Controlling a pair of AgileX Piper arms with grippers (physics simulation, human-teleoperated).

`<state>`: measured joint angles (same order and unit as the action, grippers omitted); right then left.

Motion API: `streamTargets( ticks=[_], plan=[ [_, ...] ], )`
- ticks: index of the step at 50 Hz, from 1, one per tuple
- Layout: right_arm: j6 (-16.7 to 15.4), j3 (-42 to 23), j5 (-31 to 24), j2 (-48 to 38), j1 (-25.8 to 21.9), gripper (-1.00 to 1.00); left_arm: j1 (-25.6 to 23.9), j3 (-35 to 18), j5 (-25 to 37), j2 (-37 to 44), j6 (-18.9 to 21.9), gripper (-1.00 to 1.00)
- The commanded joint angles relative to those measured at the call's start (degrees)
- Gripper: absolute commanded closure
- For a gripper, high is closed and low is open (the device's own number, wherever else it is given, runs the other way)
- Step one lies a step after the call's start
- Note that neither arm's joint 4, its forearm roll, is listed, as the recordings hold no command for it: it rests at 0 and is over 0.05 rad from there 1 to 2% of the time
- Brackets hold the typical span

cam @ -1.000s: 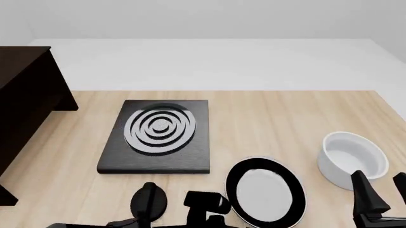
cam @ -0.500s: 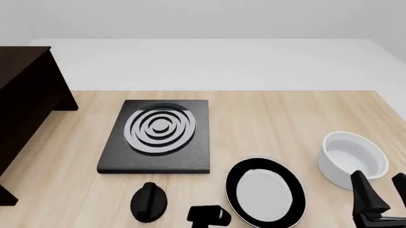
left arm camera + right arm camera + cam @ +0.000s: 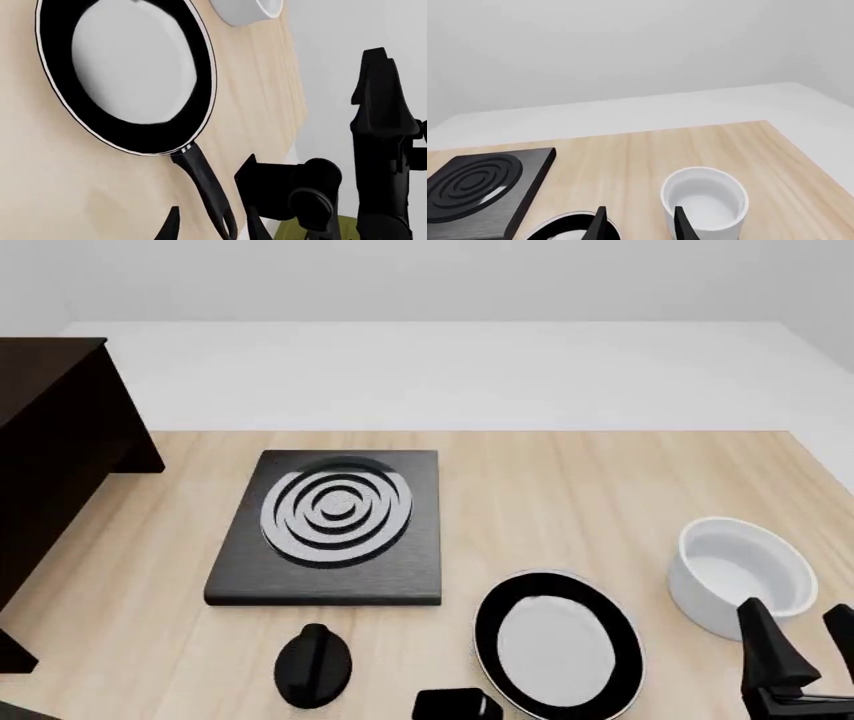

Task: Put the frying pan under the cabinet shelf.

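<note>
The frying pan (image 3: 558, 643), black with a pale inside, lies flat on the table at the front right, and its rim shows in the right wrist view (image 3: 567, 222). In the left wrist view the pan (image 3: 127, 75) is cut off by the top edge, with its short black handle (image 3: 203, 185) pointing toward my left gripper (image 3: 213, 229). That gripper is open, with a fingertip either side of the handle's end. The dark cabinet shelf (image 3: 54, 440) stands at the far left. My right gripper (image 3: 805, 660) is open and empty beside the white bowl (image 3: 741, 575).
A flat black slab with grey rings (image 3: 334, 525) lies between the cabinet and the pan, and shows in the right wrist view (image 3: 480, 185). The bowl (image 3: 704, 200) stands right of the pan. Left arm parts (image 3: 314, 665) sit at the front edge. The right arm (image 3: 380, 140) crosses the left wrist view.
The left arm's front block has slid down and to the right along the bottom edge, toward the pan's handle end. Pan, bowl and right arm have not moved.
</note>
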<state>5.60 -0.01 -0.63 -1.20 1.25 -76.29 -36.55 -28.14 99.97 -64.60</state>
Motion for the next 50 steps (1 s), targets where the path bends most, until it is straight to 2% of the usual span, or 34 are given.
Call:
streamTargets(
  ticks=[1,23,50],
  plan=[
    [0.3,0.0,-0.2,0.1,0.1,-1.00,-1.1,-1.3,-1.4,2.9,-0.6,-1.00],
    [0.8,0.0,1.0,-1.5,0.3,-1.00,-2.6,-3.5,-3.0,6.0,-1.9,-1.00],
    [1.1,0.0,2.0,-3.0,0.2,-1.00,-2.1,-4.8,-5.3,9.3,-2.6,-1.00]
  ],
)
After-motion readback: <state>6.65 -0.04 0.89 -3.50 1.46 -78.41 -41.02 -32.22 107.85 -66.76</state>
